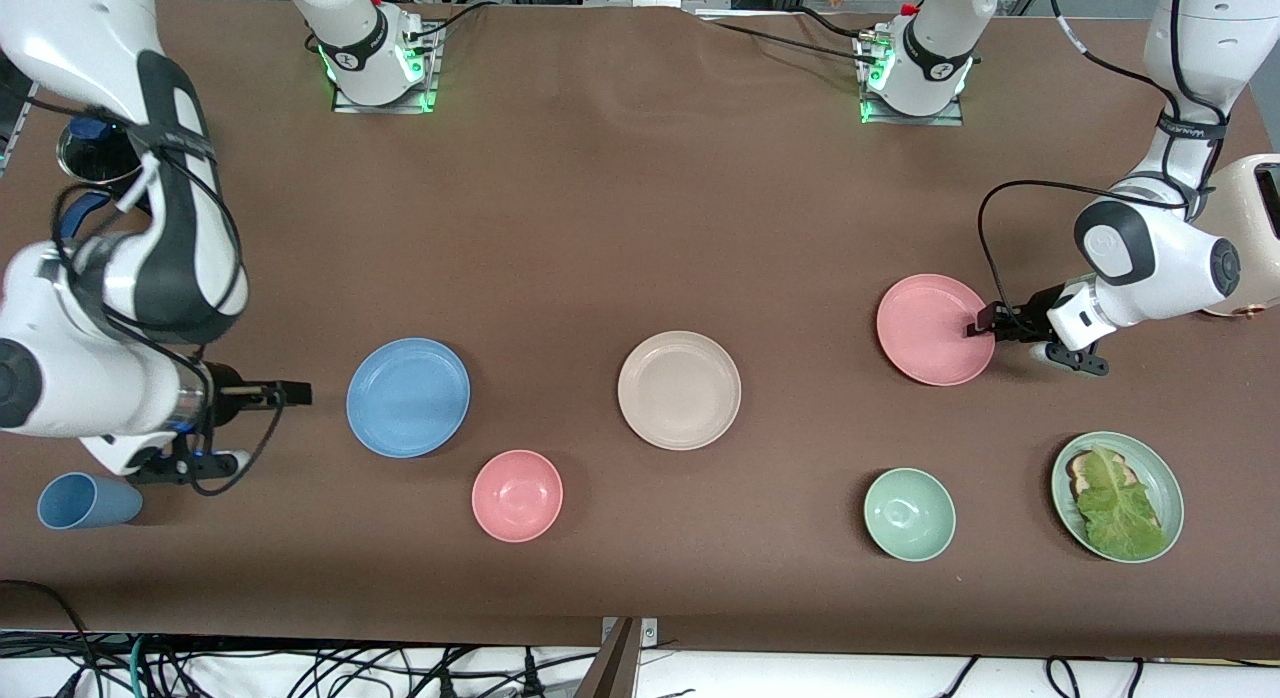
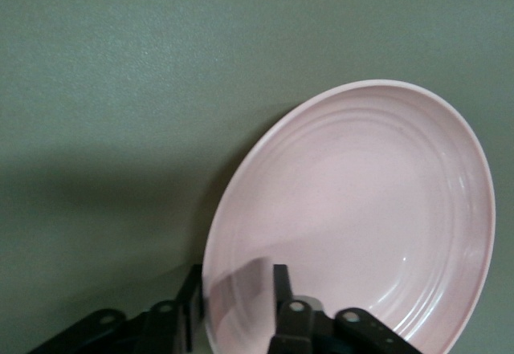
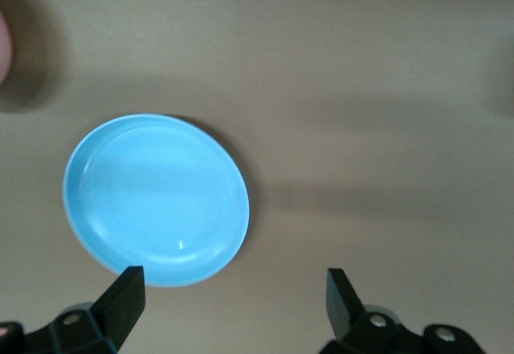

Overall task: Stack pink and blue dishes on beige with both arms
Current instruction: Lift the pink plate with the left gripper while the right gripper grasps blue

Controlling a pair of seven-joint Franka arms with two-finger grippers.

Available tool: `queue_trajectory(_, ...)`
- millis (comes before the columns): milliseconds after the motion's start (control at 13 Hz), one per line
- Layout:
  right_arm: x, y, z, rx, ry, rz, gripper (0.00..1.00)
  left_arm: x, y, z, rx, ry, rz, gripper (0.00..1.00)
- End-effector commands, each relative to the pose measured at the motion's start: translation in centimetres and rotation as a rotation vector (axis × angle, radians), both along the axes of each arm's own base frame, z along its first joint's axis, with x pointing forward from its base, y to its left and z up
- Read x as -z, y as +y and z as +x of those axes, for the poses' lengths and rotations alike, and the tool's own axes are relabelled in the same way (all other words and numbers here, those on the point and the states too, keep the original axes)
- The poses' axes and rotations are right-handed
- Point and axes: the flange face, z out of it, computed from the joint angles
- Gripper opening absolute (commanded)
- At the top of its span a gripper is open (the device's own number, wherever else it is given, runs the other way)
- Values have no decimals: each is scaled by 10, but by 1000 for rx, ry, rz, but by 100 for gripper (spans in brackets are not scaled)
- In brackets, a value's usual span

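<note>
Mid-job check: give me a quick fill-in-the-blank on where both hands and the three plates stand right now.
1. The left hand is closing on the rim of the flat round matte ____ plate.
2. The right hand, fingers open, is beside the sky ____ plate.
3. The cream-beige plate has ____ stacked on it.

Missing words: pink; blue; nothing

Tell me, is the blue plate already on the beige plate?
No, the blue plate lies on the table beside the beige plate, apart from it.
</note>
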Motion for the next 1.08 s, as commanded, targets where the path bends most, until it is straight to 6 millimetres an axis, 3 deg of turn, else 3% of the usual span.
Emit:
queue_trajectory(0, 26, 2, -6, 0, -41, 3, 100, -1, 3, 1, 17, -28, -24, 0)
queue_trajectory(308, 88, 7, -22, -2, -108, 5, 100, -6, 5, 4, 31, -44, -25, 0)
queue_trajectory(615, 122, 15, -33, -10, -130, 6, 100, -40, -18, 35, -20, 27, -97, 0)
queue_trajectory(846, 134, 15, -39, -9, -107, 4, 97, -63, -71, 61, -58, 52, -101, 0)
queue_trajectory(1000, 143, 14, -44, -11, -91, 3, 86, -79, -121, 78, -92, 67, -101, 0)
